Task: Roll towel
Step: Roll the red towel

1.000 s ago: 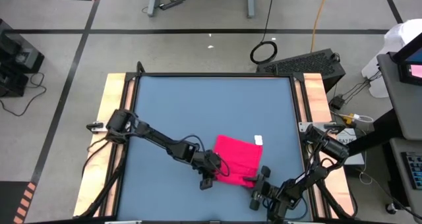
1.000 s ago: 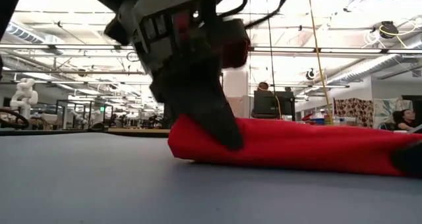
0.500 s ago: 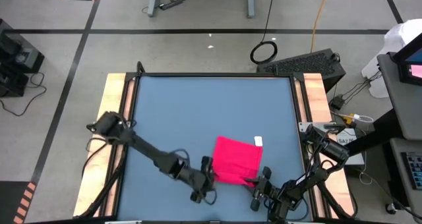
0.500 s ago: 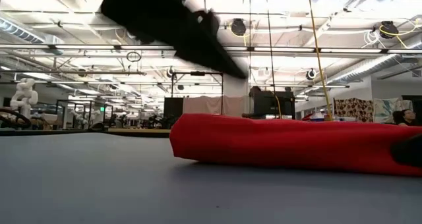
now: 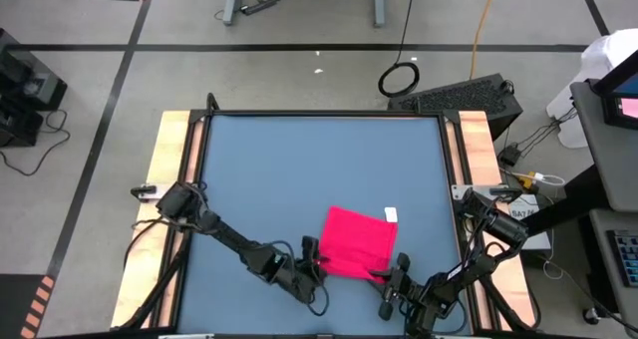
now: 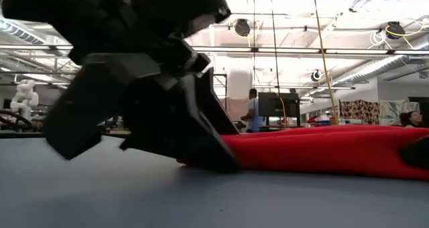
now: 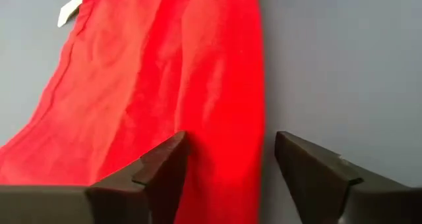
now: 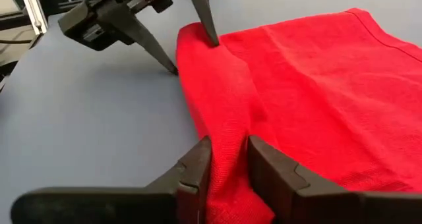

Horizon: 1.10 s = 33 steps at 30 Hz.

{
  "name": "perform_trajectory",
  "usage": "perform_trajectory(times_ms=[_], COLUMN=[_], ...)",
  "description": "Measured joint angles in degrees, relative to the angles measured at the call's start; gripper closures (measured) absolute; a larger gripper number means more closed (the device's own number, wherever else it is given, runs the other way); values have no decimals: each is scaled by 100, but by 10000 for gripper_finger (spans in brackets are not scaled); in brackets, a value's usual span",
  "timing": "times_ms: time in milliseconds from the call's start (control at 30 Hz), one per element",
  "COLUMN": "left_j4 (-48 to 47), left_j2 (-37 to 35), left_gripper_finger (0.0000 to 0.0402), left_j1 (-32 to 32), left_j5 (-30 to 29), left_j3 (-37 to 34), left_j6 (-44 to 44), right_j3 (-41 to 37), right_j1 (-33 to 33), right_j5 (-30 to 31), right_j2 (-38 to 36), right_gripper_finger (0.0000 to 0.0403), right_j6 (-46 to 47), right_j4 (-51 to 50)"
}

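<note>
**Both end effectors at the towel's rolled near edge**

High view: the red towel (image 5: 358, 242) lies on the matte blue counter (image 5: 299, 169), white tag (image 5: 390, 213) at its far corner.

Low view: its near edge is a soft, thick fold.

Left wrist view: the left end effector (image 7: 227, 161) is spread, straddling that woven fold.

Right wrist view: the right end effector (image 8: 229, 159) pinches the fold.
</note>
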Motion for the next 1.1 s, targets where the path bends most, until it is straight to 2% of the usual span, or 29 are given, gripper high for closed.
perform_trajectory(times_ms=[133, 233, 367, 433, 633, 833, 933, 1100], left_j4=[56, 42, 9, -10, 7, 36, 55, -8], left_j2=[27, 0, -28, -38, -40, -22, -10, -10], left_gripper_finger=[221, 281, 364, 387, 367, 379, 383, 382], left_j1=[144, 267, 504, 676, 1205, 1648, 1829, 2043], left_j5=[317, 722, 1434, 1897, 3441, 4589, 4961, 5084], left_j3=[7, 8, 33, 52, 65, 63, 59, 52], left_j6=[-71, -93, -501, -806, -1519, -2016, -2193, -2471], right_j3=[0, 7, 0, 0, 2, 2, 63, 87], right_j1=[2, 65, 243, 323, 455, 249, 166, -6], right_j5=[0, -286, -581, -571, -281, -328, 24, 240], right_j2=[-10, -156, -610, -896, -1191, -648, -498, -474], right_gripper_finger=[321, 314, 276, 250, 187, 181, 185, 189], right_j6=[-79, -597, -1657, -2184, -3221, -3716, -4018, -4206], right_j4=[22, 88, -66, -83, 168, 705, 725, 470])
